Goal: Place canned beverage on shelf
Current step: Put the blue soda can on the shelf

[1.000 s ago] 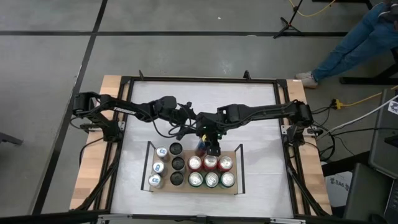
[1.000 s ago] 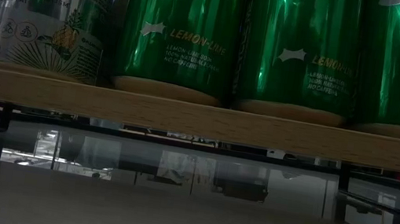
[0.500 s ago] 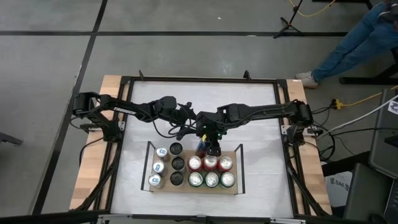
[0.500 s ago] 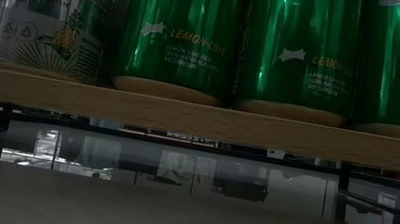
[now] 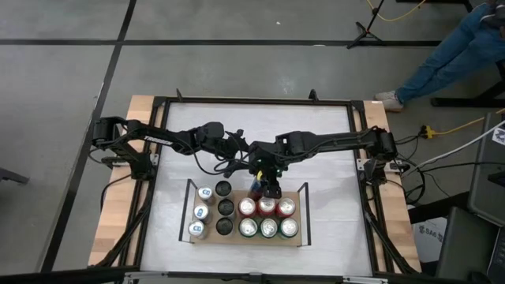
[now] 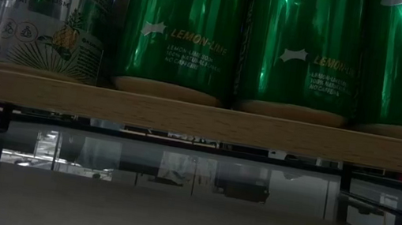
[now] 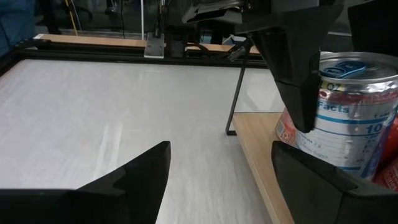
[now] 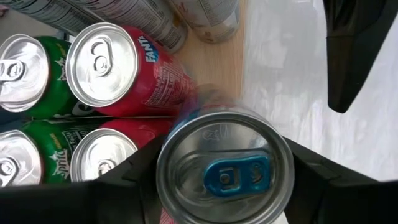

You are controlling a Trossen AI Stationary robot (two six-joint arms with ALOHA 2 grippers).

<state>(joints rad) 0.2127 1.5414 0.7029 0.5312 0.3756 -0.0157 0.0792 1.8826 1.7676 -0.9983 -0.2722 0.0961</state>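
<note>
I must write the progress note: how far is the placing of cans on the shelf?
Done: twelve cans stand on the light-brown wooden shelf with black end rails, including three green cans in front and three red cans behind them. In hand: the right gripper holds a blue-tabbed silver can over the shelf's back edge. Left: lowering and releasing it. The left gripper waits open behind.

White table [image 5: 347, 167] carries wooden shelf [image 5: 293, 238] loaded with cans [image 5: 268, 227].

We see: green cans [image 6: 181, 30] lettered yellow; red cans [image 8: 124, 68], silver tops; blue-tabbed can [image 8: 225, 171]; light-brown shelf [image 6: 200, 119], black rails [image 7: 235, 93]; white tabletop [image 5: 331, 158].
</note>
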